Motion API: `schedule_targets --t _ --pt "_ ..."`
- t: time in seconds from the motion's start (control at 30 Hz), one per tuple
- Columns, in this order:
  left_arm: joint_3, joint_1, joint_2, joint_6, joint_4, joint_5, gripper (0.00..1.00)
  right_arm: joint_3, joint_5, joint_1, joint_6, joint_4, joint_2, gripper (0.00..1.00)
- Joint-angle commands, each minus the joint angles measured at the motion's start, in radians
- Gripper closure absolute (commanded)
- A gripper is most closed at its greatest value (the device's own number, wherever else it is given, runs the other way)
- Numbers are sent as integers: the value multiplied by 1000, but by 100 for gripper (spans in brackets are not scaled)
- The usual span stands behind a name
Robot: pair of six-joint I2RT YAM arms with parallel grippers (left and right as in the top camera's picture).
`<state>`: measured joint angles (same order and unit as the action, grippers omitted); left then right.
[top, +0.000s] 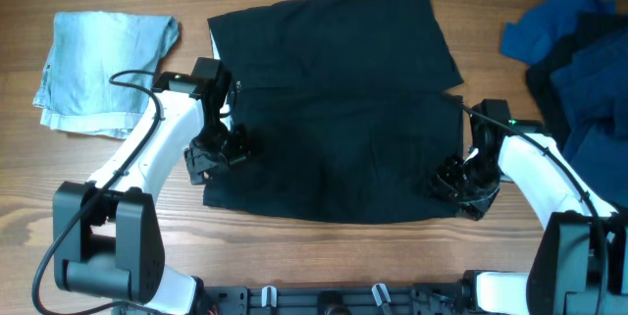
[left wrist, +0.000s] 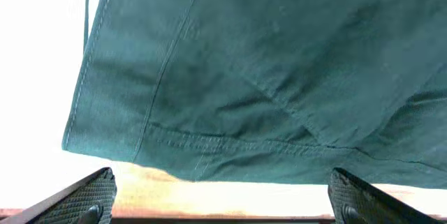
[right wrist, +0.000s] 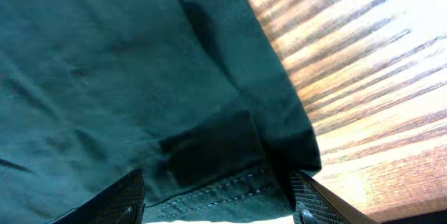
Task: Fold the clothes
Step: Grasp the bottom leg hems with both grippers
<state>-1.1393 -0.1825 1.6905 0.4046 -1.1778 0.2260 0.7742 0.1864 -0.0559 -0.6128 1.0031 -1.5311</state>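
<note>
A dark, nearly black garment (top: 334,109) lies spread flat across the middle of the table, with a fold line across it. My left gripper (top: 211,158) is at its lower left corner. In the left wrist view the garment's stitched hem (left wrist: 265,70) lies just ahead of the left gripper (left wrist: 220,196), whose jaws are wide apart over bare table. My right gripper (top: 456,187) is at the lower right corner. In the right wrist view the jaws of the right gripper (right wrist: 220,199) stand apart with the garment's hem corner (right wrist: 105,77) between them.
A folded light blue cloth (top: 108,65) lies at the back left. A pile of blue and dark clothes (top: 579,50) sits at the right edge. Bare wooden table (top: 294,246) runs along the front.
</note>
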Motion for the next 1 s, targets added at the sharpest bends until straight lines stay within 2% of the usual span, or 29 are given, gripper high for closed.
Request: schedule_targets --t 0.0,0.03,0.13,0.43,0.73,0.87,0.97 --pt "9 -5 0 31 -40 -2 3 -60 -22 -3 -23 -35 7 38" --pt "9 -5 0 32 -51 -2 3 -83 -21 -3 -23 -60 7 42" --pt "19 -5 0 51 -68 -2 0 -107 -22 -3 -22 -80 7 45" --pt "167 -5 0 79 0 2 0 -111 -9 -3 11 -102 7 44" --pt "200 -5 0 87 23 -29 0 -111 -10 -3 19 -90 7 37" --pt "278 -5 0 110 103 -29 0 -112 -10 -3 22 -87 6 34" --pt "296 -5 0 128 146 -29 6 -112 -10 -3 24 -84 6 33"
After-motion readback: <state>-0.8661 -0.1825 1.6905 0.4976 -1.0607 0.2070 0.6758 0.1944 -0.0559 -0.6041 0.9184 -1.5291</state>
